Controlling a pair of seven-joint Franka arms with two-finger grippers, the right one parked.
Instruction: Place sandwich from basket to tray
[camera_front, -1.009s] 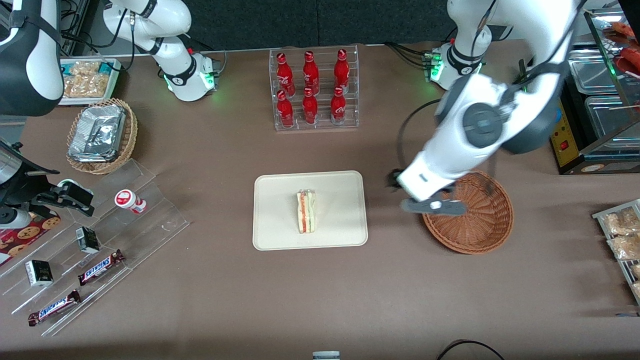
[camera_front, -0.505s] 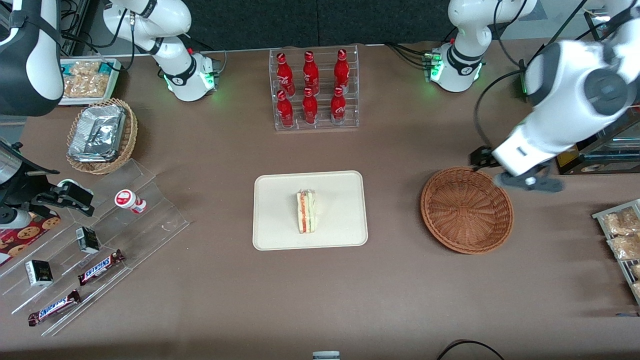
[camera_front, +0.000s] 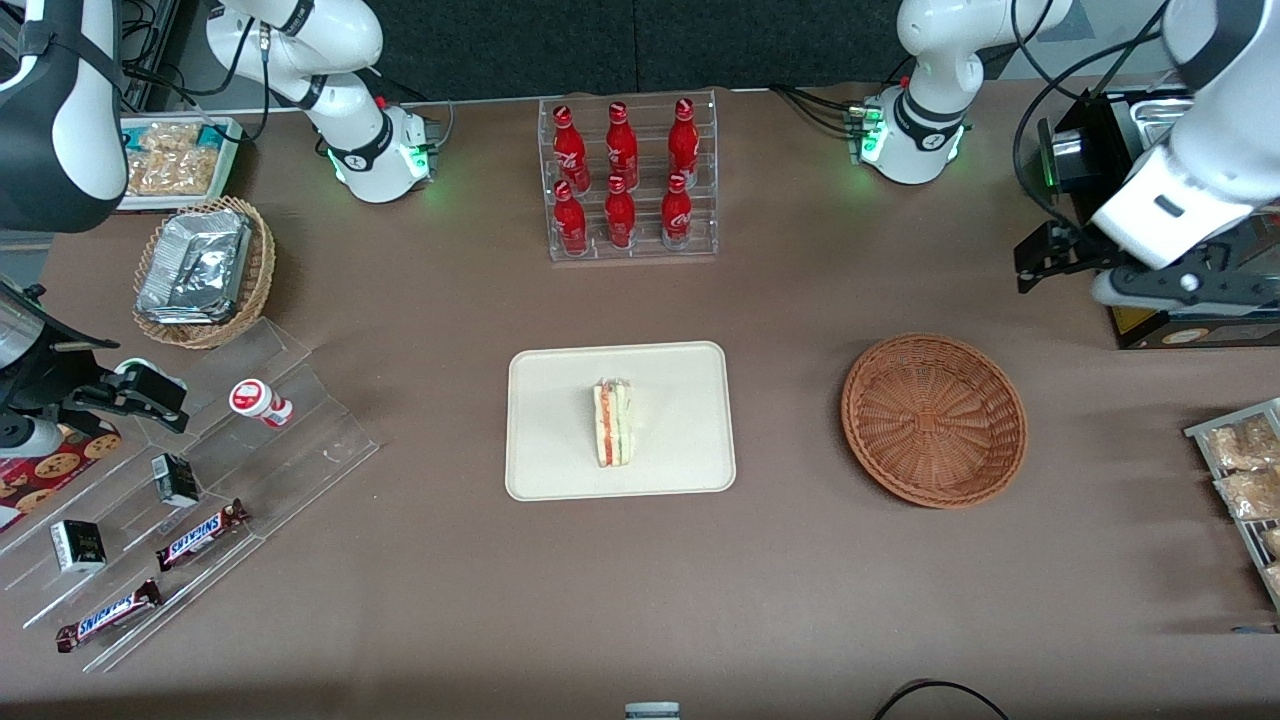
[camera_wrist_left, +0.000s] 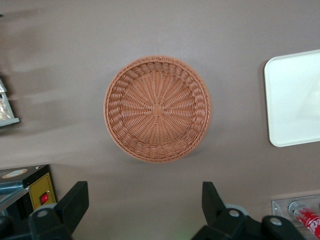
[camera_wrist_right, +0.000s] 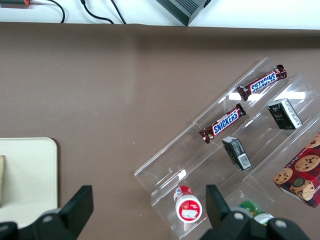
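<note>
Overhead, the end effector (camera_wrist_left: 142, 207) hangs spread wide above the basket (camera_wrist_left: 157, 108).

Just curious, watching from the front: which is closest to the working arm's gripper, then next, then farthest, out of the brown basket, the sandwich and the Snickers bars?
From the open gripper, raised at the working arm's end:
1. Basket, empty, nearest.
2. Sandwich, on the tray, mid-table.
3. Snickers bars, at the parked arm's end.
</note>
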